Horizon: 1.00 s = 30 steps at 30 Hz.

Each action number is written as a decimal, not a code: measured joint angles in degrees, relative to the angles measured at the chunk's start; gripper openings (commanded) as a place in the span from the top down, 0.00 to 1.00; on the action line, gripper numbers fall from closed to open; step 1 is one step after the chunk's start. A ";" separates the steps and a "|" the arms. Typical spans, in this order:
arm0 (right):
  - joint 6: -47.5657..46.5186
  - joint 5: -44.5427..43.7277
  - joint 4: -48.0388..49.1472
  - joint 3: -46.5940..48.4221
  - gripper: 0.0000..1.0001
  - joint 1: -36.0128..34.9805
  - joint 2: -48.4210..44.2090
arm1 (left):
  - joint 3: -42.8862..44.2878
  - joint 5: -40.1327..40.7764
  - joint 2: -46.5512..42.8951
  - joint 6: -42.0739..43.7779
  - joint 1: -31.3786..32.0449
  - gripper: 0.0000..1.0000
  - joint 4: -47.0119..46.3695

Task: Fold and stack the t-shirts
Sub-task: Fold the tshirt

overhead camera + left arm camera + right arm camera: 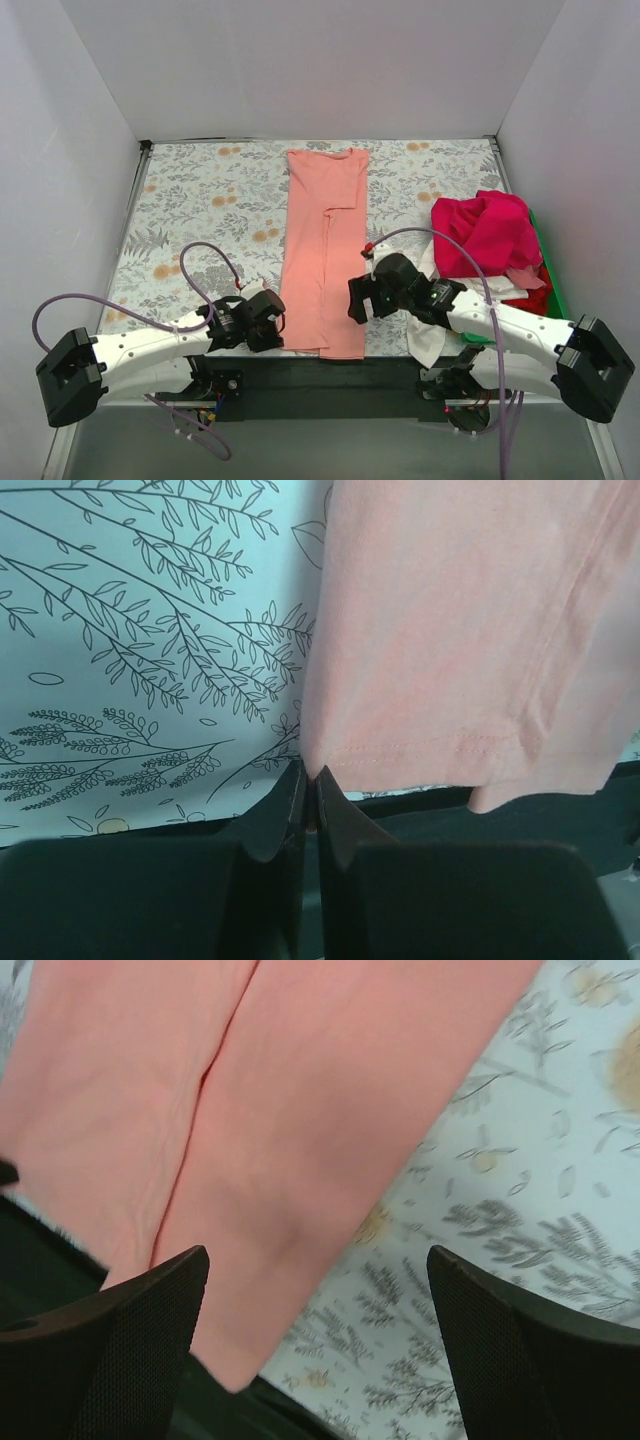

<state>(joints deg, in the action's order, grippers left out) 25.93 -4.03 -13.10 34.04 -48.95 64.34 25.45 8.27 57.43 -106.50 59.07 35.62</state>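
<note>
A salmon-pink t-shirt [323, 250] lies folded lengthwise into a long strip down the middle of the floral table, its hem at the near edge. My left gripper [283, 326] is at the hem's near left corner. In the left wrist view the gripper [312, 780] is shut, pinching that corner of the pink shirt [470, 630]. My right gripper [357, 300] hovers over the strip's near right edge. In the right wrist view it [318, 1280] stands wide open above the pink cloth [300, 1110], holding nothing. More t-shirts are piled at the right: magenta [485, 230], white [428, 340], red [532, 300].
The pile sits in and over a green tray [553, 285] by the right wall. A black strip [330, 378] runs along the table's near edge under the shirt's hem. White walls close in the left, back and right sides. Purple cables loop off both arms.
</note>
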 measured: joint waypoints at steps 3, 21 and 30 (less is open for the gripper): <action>0.76 2.47 -1.07 -2.78 0.06 -6.10 -3.58 | -0.63 -0.24 -2.03 0.00 0.00 1.00 -0.07; 6.32 4.46 -3.72 -4.13 0.67 -21.70 4.02 | -4.35 -2.36 -6.12 -2.29 0.00 1.00 -2.67; 8.81 0.17 -8.50 -2.54 0.99 -22.43 5.44 | -4.26 -2.56 -6.12 -2.36 0.00 1.00 -3.17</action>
<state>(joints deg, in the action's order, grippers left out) 34.74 -3.86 -21.61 31.51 -71.37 69.78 21.19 5.72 51.31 -108.86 59.07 32.45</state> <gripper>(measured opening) 0.031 0.028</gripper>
